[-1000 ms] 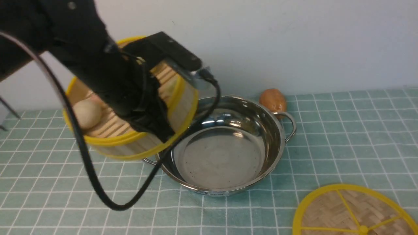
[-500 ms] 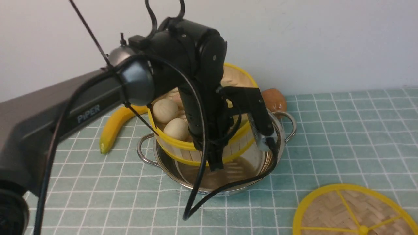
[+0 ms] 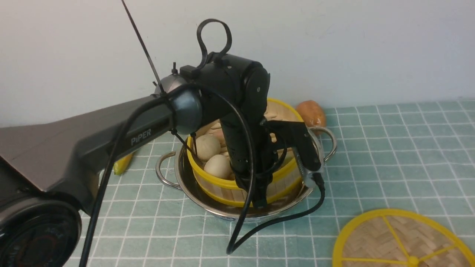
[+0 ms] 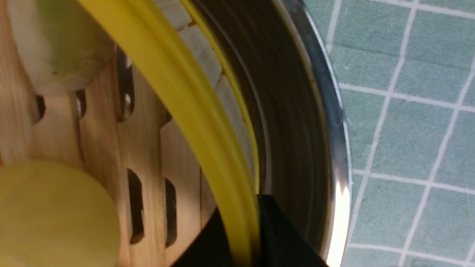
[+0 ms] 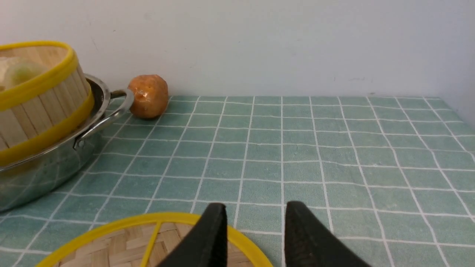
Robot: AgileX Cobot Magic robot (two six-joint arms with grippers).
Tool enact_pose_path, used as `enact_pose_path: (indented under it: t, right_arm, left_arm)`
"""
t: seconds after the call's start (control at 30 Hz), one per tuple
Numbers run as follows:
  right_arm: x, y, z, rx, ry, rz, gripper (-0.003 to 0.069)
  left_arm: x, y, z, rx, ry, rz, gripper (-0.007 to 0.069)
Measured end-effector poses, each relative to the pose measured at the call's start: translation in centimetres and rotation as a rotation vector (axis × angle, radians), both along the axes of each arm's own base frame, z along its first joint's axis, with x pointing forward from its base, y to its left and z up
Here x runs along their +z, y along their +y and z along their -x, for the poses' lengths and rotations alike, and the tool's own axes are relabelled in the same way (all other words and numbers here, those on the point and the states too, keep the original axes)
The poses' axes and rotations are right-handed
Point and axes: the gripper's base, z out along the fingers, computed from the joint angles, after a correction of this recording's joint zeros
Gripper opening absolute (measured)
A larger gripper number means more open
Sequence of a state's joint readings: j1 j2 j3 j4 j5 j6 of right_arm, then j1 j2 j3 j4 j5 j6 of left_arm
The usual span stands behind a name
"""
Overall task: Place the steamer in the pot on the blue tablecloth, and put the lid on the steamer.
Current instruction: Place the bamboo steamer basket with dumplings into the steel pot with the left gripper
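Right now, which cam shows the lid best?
Front view: most of the lid shows, with its hub and several spokes, though the picture edge cuts it. Right wrist view: only part of the rim and one spoke, cropped, with the right gripper fingers in front. Left wrist view: no lid.

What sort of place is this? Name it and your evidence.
Probably a robot test bench with a mock kitchen: a robot arm, a stainless-steel pot and a bamboo steamer.
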State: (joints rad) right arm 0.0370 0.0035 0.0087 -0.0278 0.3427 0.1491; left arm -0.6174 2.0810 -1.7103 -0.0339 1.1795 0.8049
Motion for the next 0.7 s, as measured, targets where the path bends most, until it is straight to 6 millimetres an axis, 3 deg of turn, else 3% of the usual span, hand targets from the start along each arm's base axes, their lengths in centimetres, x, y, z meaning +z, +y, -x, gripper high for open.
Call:
enact_pose_path:
  t: [0.13, 0.4, 0.7]
  right_arm:
    - [0.0, 0.0, 0.0, 0.0, 0.0, 0.0, 0.0243]
    - [0.0, 0.0, 0.0, 0.0, 0.0, 0.0, 0.0243]
    - [0.0, 0.0, 0.0, 0.0, 0.0, 0.0, 0.0243]
  left_arm:
    - [-1.3, -0.2, -0.3, 0.0, 0.015, -0.011, 0.0029]
    - [-1.5, -0.2, -0.3, 0.035, 0.019, -0.01, 0.0053]
    - [-1.0, -0.2, -0.3, 0.051, 0.008, -0.022, 0.0352]
